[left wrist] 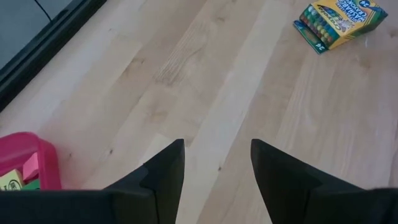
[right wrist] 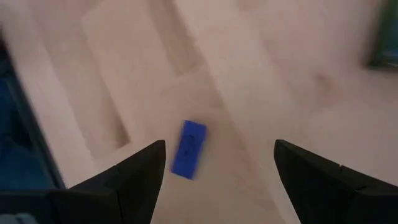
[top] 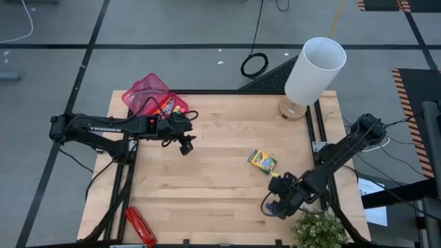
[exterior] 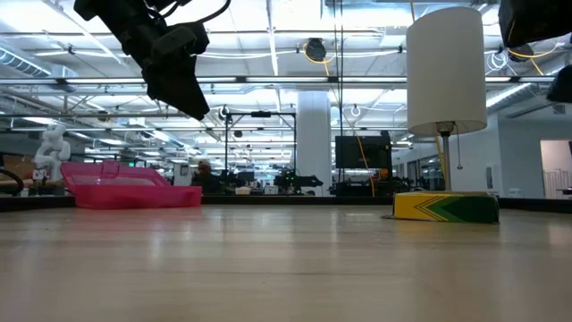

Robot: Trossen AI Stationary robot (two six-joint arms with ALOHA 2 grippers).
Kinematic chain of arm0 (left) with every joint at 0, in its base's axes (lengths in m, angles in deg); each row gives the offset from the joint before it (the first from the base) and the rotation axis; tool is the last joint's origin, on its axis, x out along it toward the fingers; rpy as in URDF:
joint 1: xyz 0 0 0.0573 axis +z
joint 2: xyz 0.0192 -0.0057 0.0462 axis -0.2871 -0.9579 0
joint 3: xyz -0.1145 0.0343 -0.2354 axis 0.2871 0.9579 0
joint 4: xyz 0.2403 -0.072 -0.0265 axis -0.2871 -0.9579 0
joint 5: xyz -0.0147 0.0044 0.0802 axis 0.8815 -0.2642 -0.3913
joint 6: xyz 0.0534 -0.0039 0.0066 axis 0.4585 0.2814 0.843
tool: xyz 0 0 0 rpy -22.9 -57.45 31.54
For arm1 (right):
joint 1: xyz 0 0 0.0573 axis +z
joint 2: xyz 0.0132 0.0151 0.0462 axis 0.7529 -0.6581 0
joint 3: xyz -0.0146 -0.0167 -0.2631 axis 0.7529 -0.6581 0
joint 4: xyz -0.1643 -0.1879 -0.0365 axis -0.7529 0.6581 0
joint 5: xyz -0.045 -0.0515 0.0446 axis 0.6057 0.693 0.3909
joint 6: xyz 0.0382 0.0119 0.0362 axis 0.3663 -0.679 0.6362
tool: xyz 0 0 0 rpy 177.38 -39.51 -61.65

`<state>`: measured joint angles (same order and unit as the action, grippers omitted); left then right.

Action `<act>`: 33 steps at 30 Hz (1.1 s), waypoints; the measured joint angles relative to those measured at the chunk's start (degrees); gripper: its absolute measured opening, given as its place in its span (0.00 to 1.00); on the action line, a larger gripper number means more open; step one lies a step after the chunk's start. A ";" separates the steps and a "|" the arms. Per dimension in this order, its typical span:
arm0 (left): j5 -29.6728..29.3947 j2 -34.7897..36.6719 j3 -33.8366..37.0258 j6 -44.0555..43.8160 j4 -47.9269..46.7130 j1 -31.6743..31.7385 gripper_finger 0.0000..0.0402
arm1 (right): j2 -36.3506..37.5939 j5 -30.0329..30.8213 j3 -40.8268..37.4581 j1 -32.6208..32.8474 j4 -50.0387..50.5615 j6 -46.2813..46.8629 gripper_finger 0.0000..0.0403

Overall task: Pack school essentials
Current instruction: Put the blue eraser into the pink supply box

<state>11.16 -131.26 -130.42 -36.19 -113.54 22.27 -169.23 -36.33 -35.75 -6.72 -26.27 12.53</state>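
A pink box (top: 153, 95) with several pieces of stationery in it stands at the table's far left corner. A green-yellow crayon box (top: 262, 161) lies flat on the wood right of centre, also in the left wrist view (left wrist: 339, 23). My left gripper (top: 186, 146) hangs open above the table just right of the pink box, nothing between its fingers (left wrist: 168, 171). My right gripper (top: 273, 206) is open near the front right. A small blue eraser (right wrist: 188, 149) lies on the table below it, closer to one finger, untouched.
A white-shaded lamp (top: 311, 71) stands at the far right corner. A long red stapler-like object (top: 140, 226) lies at the near left edge, and a green plant (top: 320, 231) sits at the near right edge. Bare wood spans the middle.
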 joint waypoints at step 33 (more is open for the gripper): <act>-0.07 0.00 0.02 1.92 -0.37 1.05 0.46 | -20.53 -6.77 11.78 0.98 5.70 -7.15 0.72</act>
<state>11.10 -131.26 -130.40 -34.26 -113.91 23.32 -189.76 -43.10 -23.97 -5.73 -20.57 5.38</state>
